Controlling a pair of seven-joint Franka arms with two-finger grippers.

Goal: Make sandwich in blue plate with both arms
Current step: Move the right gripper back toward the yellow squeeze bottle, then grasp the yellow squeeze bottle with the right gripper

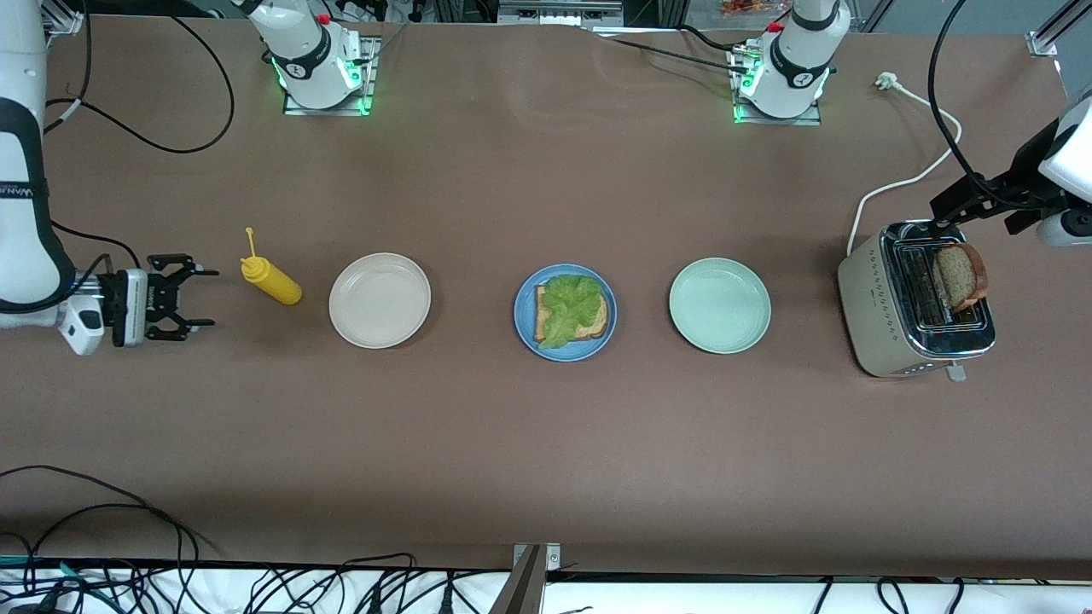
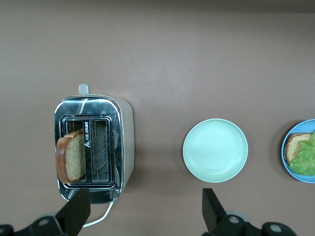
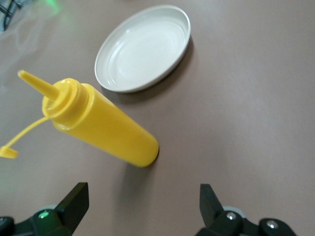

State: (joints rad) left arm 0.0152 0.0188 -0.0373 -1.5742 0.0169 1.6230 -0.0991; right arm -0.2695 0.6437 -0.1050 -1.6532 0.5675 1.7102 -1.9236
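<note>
Blue is the colour of the plate (image 1: 523,328) that sits in the middle of the brown table (image 1: 546,460), and it holds the start of the sandwich. One slice of brown toast (image 1: 595,320) lies flat in the blue plate, and a ruffled green lettuce leaf (image 1: 570,305) lies on top of that slice. No second slice is on the leaf. Beside the blue plate, toward the left arm's end of the table, is a pale green plate (image 1: 719,305) with nothing in it. Beside the blue plate, toward the right arm's end of the table, is a beige plate (image 1: 379,300), also with nothing in it. Just past the beige plate stands a yellow squeeze bottle (image 1: 271,280) with a pointed tip and its little cap hanging off. Near the left arm's end of the table is a shiny silver toaster (image 1: 883,328) with two slots. A second slice of brown bread (image 1: 962,275) sticks up out of one slot, and the other slot has nothing in it. A white cord (image 1: 906,179) runs from the toaster across the table. The left gripper (image 1: 943,215) is over the toaster, with its black fingers (image 2: 76,212) spread wide and holding nothing. The right gripper (image 1: 198,298) is beside the yellow bottle, not touching it, and its fingers (image 3: 74,204) are spread wide too, with nothing between them.
</note>
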